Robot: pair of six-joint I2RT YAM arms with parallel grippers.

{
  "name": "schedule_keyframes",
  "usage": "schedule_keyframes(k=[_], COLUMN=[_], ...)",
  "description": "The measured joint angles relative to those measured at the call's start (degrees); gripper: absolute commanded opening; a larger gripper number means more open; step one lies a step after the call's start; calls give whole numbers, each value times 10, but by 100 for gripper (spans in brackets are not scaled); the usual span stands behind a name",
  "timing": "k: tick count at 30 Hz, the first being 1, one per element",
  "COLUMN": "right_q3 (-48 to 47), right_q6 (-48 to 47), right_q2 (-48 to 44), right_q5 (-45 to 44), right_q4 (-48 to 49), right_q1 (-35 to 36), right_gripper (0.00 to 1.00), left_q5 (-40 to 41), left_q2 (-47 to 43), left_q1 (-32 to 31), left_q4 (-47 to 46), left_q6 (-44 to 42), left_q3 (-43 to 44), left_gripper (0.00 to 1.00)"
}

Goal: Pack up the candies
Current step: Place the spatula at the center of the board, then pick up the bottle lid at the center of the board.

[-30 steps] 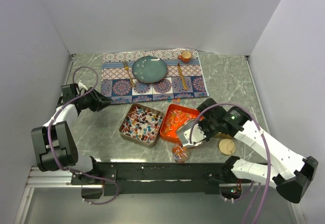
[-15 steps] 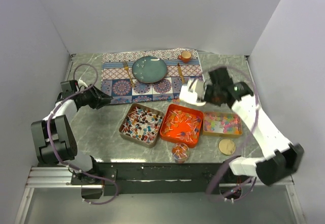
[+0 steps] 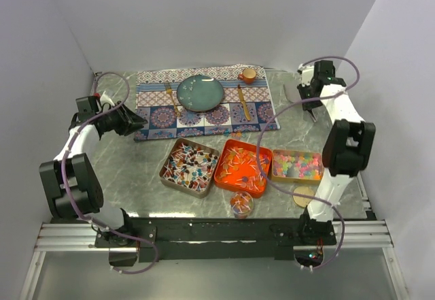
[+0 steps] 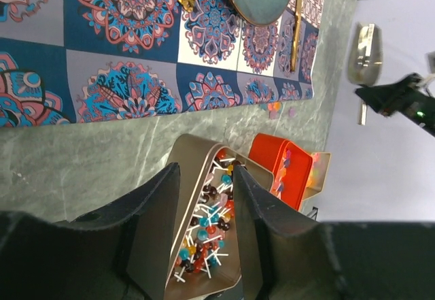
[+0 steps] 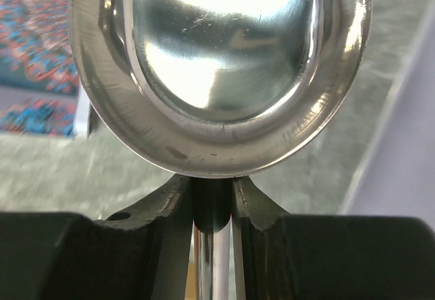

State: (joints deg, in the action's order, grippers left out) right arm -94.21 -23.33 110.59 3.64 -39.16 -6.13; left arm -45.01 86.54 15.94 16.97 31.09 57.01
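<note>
The candies lie in three trays near the front: red-white-blue ones in a metal tray (image 3: 189, 166), orange-red ones in an orange tray (image 3: 242, 166), pastel ones in a tan tray (image 3: 297, 164). A small clear cup (image 3: 240, 205) in front holds a few candies. My right gripper (image 3: 304, 101) is at the far right back, shut on the handle of the silver scoop (image 5: 221, 62), whose bowl looks empty. My left gripper (image 3: 129, 120) is open and empty at the left, over the placemat's edge. The metal tray's candies (image 4: 207, 211) show between its fingers.
A patterned placemat (image 3: 156, 118) at the back holds a teal plate (image 3: 200, 92), gold cutlery and a small orange cup (image 3: 249, 75). A round gold lid (image 3: 302, 195) lies at the front right. A few loose candies (image 4: 275, 107) lie by the placemat's near edge. Walls enclose three sides.
My right arm has swung with the scoop from beside the small cup at the front, up over the trays, to the far right back. My left gripper has shifted slightly back and left.
</note>
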Motion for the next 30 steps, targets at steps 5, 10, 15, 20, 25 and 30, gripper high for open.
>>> schedule_keyframes(k=[5, 10, 15, 20, 25, 30], right_q3=[2, 11, 11, 16, 107, 306], right_q6=[21, 43, 39, 7, -125, -357], right_q2=[53, 55, 55, 21, -143, -407], right_q5=[-5, -10, 10, 62, 155, 189], right_q4=[3, 9, 10, -11, -57, -121], right_q1=[-2, -19, -50, -73, -70, -53], right_gripper=[32, 57, 61, 65, 69, 73], left_q5=[3, -25, -56, -61, -61, -64], left_q2=[30, 45, 45, 42, 12, -41], left_q1=[-1, -5, -32, -84, -161, -209], left_q4=[14, -9, -42, -41, -1, 12], left_q6=[-17, -28, -42, -111, -216, -275], left_q3=[28, 29, 36, 61, 73, 44], left_gripper=[46, 50, 51, 51, 52, 56])
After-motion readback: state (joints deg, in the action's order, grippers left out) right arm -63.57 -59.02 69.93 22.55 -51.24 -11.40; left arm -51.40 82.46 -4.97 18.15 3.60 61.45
